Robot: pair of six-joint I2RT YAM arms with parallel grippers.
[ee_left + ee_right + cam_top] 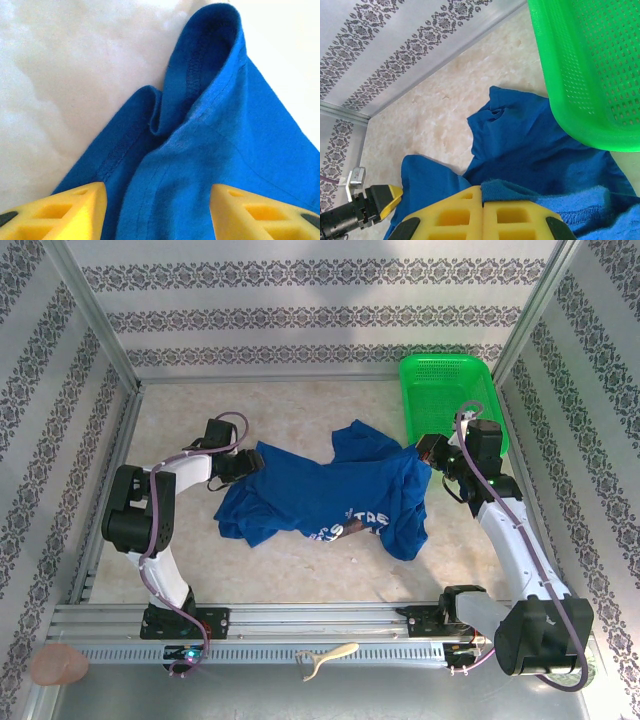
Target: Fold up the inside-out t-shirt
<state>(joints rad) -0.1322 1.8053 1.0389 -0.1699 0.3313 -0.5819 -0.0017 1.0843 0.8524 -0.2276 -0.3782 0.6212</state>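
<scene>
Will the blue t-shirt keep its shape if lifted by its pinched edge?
Likely floppy: the t-shirt lies crumpled in loose folds, so it should sag from the right gripper shut on its edge. Probably light: its thin hem curls up by the left gripper. Pushed, it would likely bunch, not slide.

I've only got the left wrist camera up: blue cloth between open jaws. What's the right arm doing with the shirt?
Observer: Its jaws are shut on a fold of the t-shirt, at the edge nearest that arm.
Operator: Is the shirt lying flat?
Observer: No, it lies bunched in the middle of the table, with one part reaching toward the green basket in the far right corner.
Operator: Any print showing?
Observer: Yes, white and red lettering faces up near the shirt's near edge.
</scene>
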